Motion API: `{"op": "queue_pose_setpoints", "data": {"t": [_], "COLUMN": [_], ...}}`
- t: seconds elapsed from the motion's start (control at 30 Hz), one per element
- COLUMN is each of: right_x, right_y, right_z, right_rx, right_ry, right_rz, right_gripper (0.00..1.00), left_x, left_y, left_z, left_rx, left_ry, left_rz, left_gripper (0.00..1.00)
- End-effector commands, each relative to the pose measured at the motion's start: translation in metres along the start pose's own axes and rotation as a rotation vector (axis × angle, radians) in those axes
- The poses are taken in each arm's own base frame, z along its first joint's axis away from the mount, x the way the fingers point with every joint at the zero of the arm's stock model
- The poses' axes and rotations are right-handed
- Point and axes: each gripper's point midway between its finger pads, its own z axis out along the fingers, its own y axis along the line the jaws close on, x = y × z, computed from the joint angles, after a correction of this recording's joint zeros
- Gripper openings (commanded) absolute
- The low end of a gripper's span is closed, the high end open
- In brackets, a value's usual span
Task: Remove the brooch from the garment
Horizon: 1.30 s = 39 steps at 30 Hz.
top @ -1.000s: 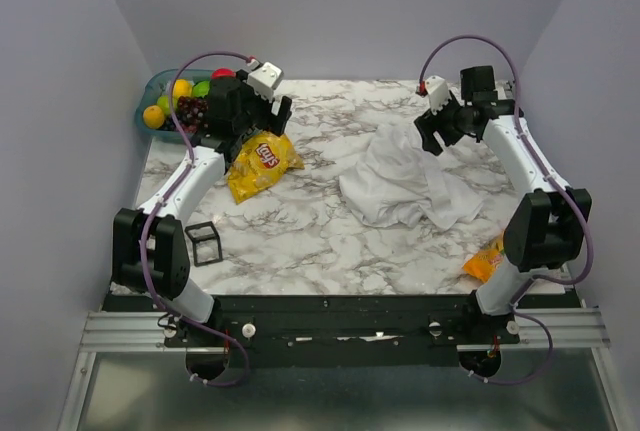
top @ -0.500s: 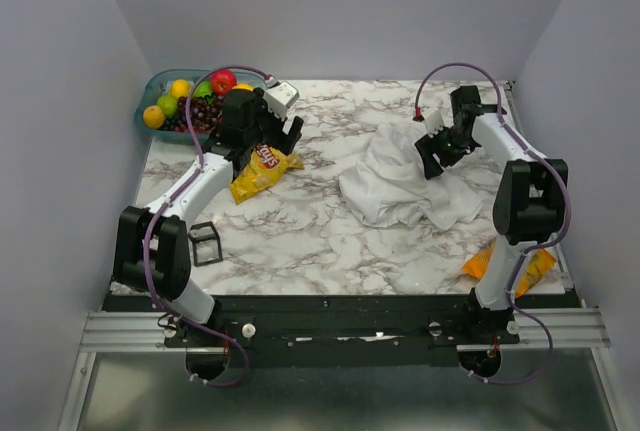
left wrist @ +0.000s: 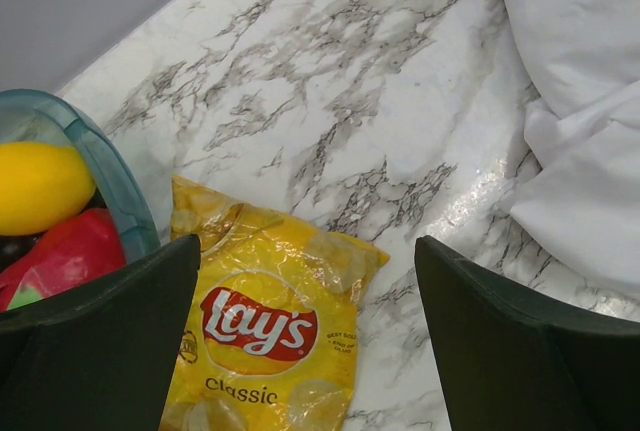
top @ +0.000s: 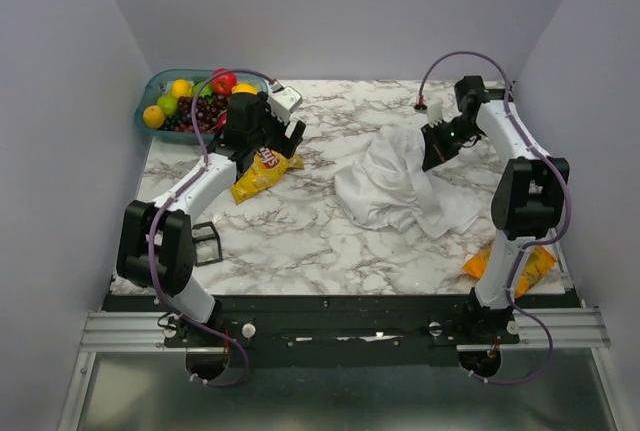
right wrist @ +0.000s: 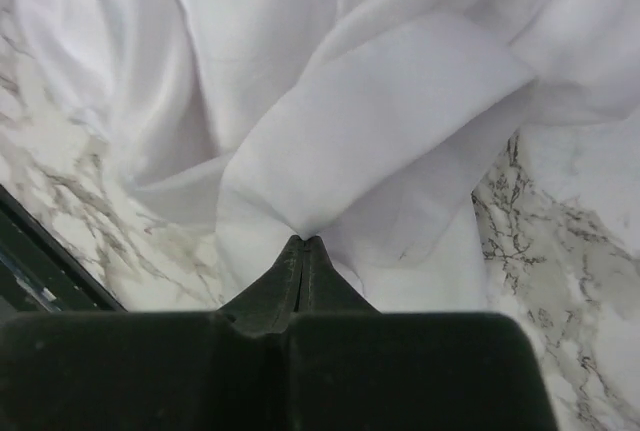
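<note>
Right arm: your right gripper (right wrist: 303,243) has its jaws pressed fully together, and a fold of the garment (right wrist: 380,101) is pinched at the very tips.
Grip purpose: in my judgement this pinch is meant to lift or spread the cloth so that it can be searched. It is not a hold on the pin itself.
Garment position: it lies crumpled on the right half of the table (top: 320,241). Its far edge is drawn up toward your right gripper.
Task item: the brooch shows in no view. I cannot tell where on the cloth it sits, and I take it to be buried in the folds.
Left arm: your left gripper (left wrist: 305,246) stands wide open and holds nothing. It hovers over the chip bag (left wrist: 265,336), just beside the fruit bowl (left wrist: 120,191) and well apart from the cloth.
Left arm purpose: it appears to be on the move, coming to help with the cloth.
Bystanders: an orange packet (top: 490,261) lies near the right arm's base. Do not take it for the target.
Progress: early. Removal is not yet begun.
Risk: a one-point pinch may drag the whole shirt instead of opening it.
</note>
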Motion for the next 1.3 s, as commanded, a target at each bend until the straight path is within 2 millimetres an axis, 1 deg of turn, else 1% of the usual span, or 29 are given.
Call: {"op": "queue_pose_setpoints", "data": {"t": [0.0, 0.03, 0.07, 0.1, 0.13, 0.17, 0.2, 0.23, 0.27, 0.3, 0.37, 0.43, 0.47, 0.57, 0.6, 0.73, 0.77, 0.8, 0.87, 0.9, 0.93, 1.0, 1.03, 1.07, 1.1, 1.13, 1.2, 1.23, 1.27], "right_x": [-0.085, -0.098, -0.109, -0.121, -0.139, -0.148, -0.154, -0.163, -0.167, -0.169, -0.173, -0.174, -0.175, -0.176, -0.177, -0.176, -0.175, -0.175, -0.174, -0.174, -0.173, -0.172, -0.171, -0.17, -0.17, -0.169, -0.169, -0.169, -0.169], "right_y": [0.064, 0.072, 0.078, 0.087, 0.096, 0.101, 0.104, 0.11, 0.113, 0.115, 0.116, 0.117, 0.117, 0.117, 0.116, 0.115, 0.114, 0.113, 0.113, 0.113, 0.114, 0.114, 0.115, 0.113, 0.113, 0.113, 0.114, 0.114, 0.114], "right_z": [-0.099, -0.114, -0.129, -0.146, -0.169, -0.182, -0.188, -0.203, -0.206, -0.208, -0.212, -0.214, -0.214, -0.218, -0.221, -0.225, -0.225, -0.225, -0.226, -0.226, -0.227, -0.227, -0.228, -0.226, -0.227, -0.226, -0.227, -0.227, -0.226], "right_rx": [-0.06, -0.057, -0.048, -0.044, -0.027, -0.022, -0.028, -0.024, -0.029, -0.036, -0.042, -0.045, -0.045, -0.028, -0.016, 0.01, 0.016, 0.025, 0.03, 0.032, 0.032, 0.035, 0.037, 0.039, 0.044, 0.045, 0.043, 0.045, 0.042], "right_ry": [-0.339, -0.394, -0.44, -0.492, -0.56, -0.595, -0.617, -0.656, -0.668, -0.679, -0.7, -0.712, -0.713, -0.721, -0.728, -0.725, -0.723, -0.72, -0.719, -0.718, -0.719, -0.717, -0.718, -0.713, -0.714, -0.713, -0.713, -0.713, -0.712], "right_rz": [-0.157, -0.154, -0.169, -0.184, -0.197, -0.207, -0.205, -0.2, -0.194, -0.189, -0.165, -0.15, -0.143, -0.125, -0.125, -0.113, -0.113, -0.11, -0.107, -0.103, -0.096, -0.091, -0.09, -0.083, -0.083, -0.08, -0.08, -0.08, -0.078], "right_gripper": [0.01, 0.01, 0.01, 0.01, 0.01, 0.01, 0.01, 0.01, 0.01, 0.01, 0.01, 0.01, 0.01, 0.01, 0.01, 0.01, 0.01, 0.01, 0.01, 0.01, 0.01, 0.01, 0.01, 0.01, 0.01, 0.01, 0.01, 0.01, 0.01], "left_x": [-0.001, -0.002, 0.004, -0.005, -0.009, 0.0, -0.008, -0.008, 0.002, -0.002, 0.017, 0.021, 0.028, 0.033, 0.031, 0.032, 0.027, 0.033, 0.028, 0.035, 0.034, 0.039, 0.036, 0.043, 0.041, 0.027, 0.02, 0.015, 0.016], "left_y": [-0.023, -0.028, -0.034, -0.039, -0.047, -0.054, -0.057, -0.066, -0.072, -0.073, -0.085, -0.091, -0.098, -0.111, -0.122, -0.143, -0.142, -0.144, -0.146, -0.148, -0.151, -0.156, -0.161, -0.162, -0.163, -0.162, -0.156, -0.152, -0.152], "left_z": [0.027, 0.032, 0.042, 0.048, 0.052, 0.061, 0.065, 0.069, 0.078, 0.082, 0.092, 0.097, 0.099, 0.102, 0.098, 0.092, 0.088, 0.084, 0.074, 0.07, 0.069, 0.073, 0.077, 0.087, 0.091, 0.098, 0.107, 0.111, 0.115], "left_rx": [0.114, 0.141, 0.176, 0.202, 0.252, 0.288, 0.313, 0.354, 0.37, 0.375, 0.422, 0.457, 0.499, 0.578, 0.64, 0.72, 0.715, 0.718, 0.734, 0.744, 0.757, 0.763, 0.767, 0.749, 0.755, 0.75, 0.693, 0.666, 0.655], "left_ry": [-0.013, -0.02, -0.009, -0.03, -0.046, -0.031, -0.048, -0.051, -0.03, -0.034, 0.018, 0.017, 0.021, 0.005, -0.013, -0.023, -0.035, -0.026, -0.053, -0.051, -0.067, -0.071, -0.085, -0.058, -0.053, -0.09, -0.121, -0.144, -0.14], "left_rz": [0.033, 0.035, 0.029, 0.034, 0.028, 0.008, 0.007, 0.001, -0.011, -0.007, -0.006, 0.004, -0.009, -0.026, -0.031, -0.032, -0.021, -0.029, -0.013, -0.008, 0.005, 0.011, 0.025, 0.003, 0.0, -0.009, -0.024, -0.031, -0.037], "left_gripper": [0.96, 0.95, 0.94, 0.94, 0.93, 0.93, 0.92, 0.92, 0.92, 0.92, 0.92, 0.92, 0.93, 0.92, 0.91, 0.86, 0.85, 0.85, 0.85, 0.85, 0.85, 0.84, 0.81, 0.8, 0.77, 0.72, 0.72, 0.68, 0.66]}}
